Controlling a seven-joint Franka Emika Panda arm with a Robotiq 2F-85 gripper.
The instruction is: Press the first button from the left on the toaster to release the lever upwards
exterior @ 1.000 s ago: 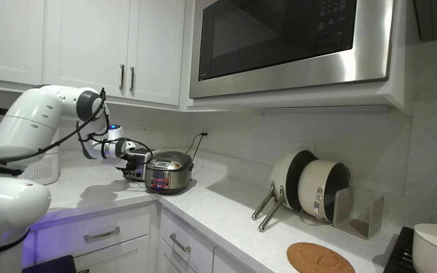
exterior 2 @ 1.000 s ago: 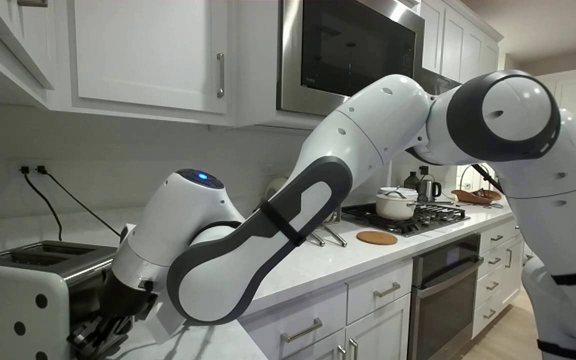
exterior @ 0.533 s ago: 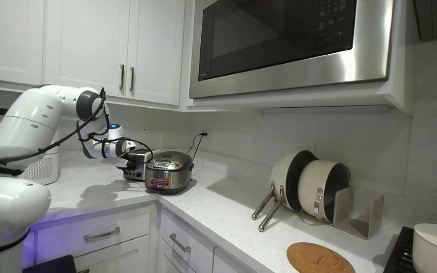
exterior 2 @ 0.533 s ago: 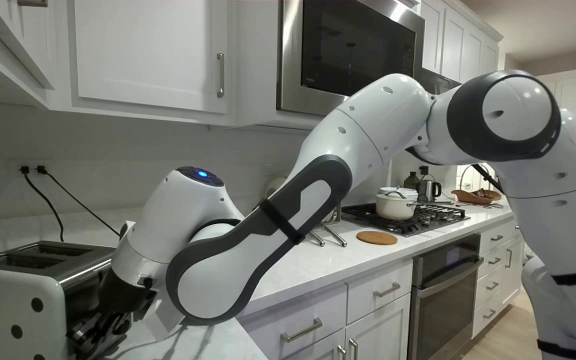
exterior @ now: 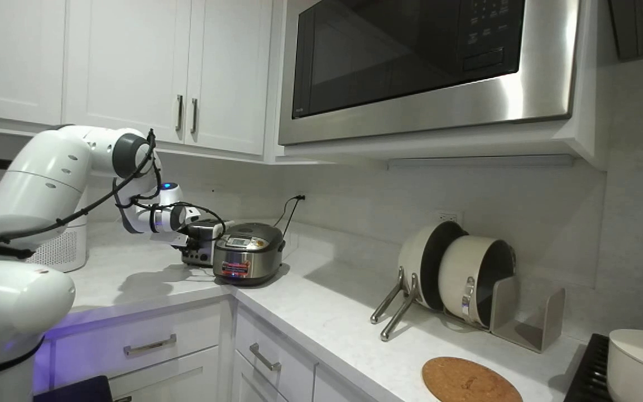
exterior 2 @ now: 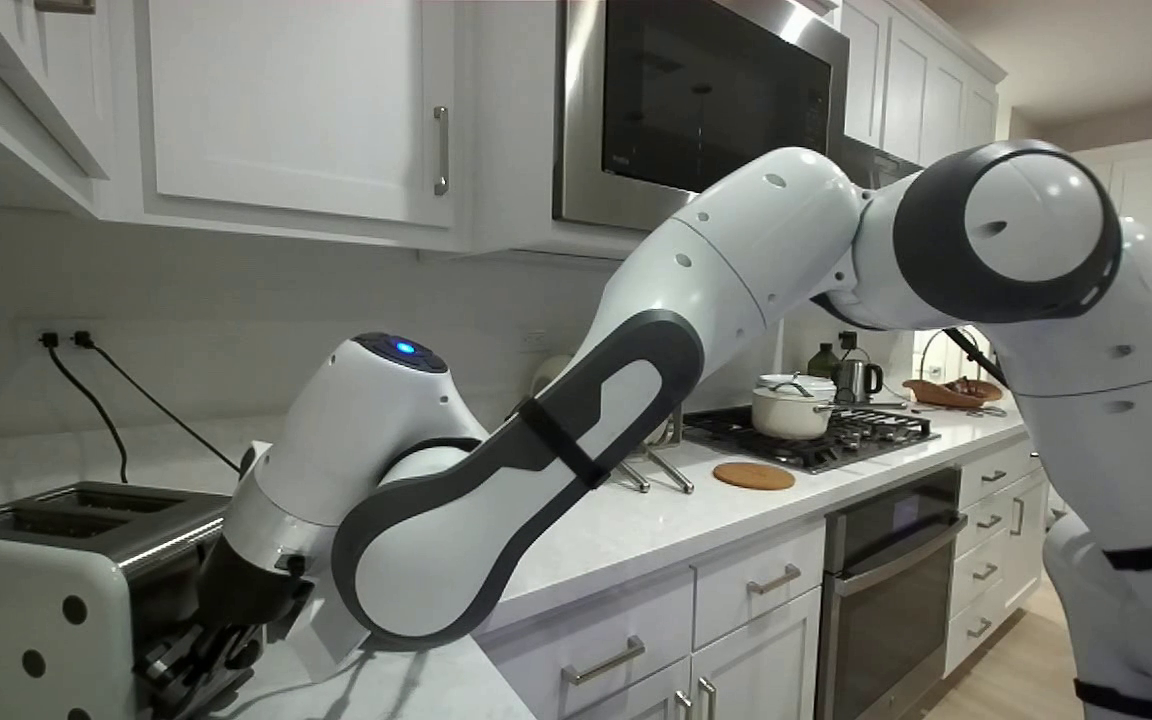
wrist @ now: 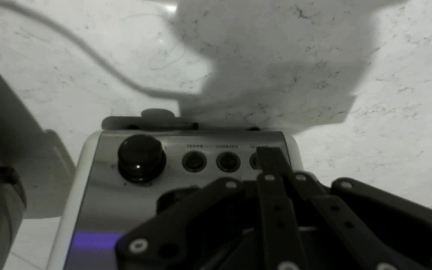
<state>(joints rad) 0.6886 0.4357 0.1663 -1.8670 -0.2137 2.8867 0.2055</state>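
In an exterior view the toaster has shifted slightly toward eight o'clock within a second, likely pushed. At seven o'clock in the wrist view it shows inverted labels, presumably why the gripper, pinched closed for poking, partly covers the rightmost button of three; one knob sits at their nine o'clock.

The white arm arches, its closed end effector angled downward.
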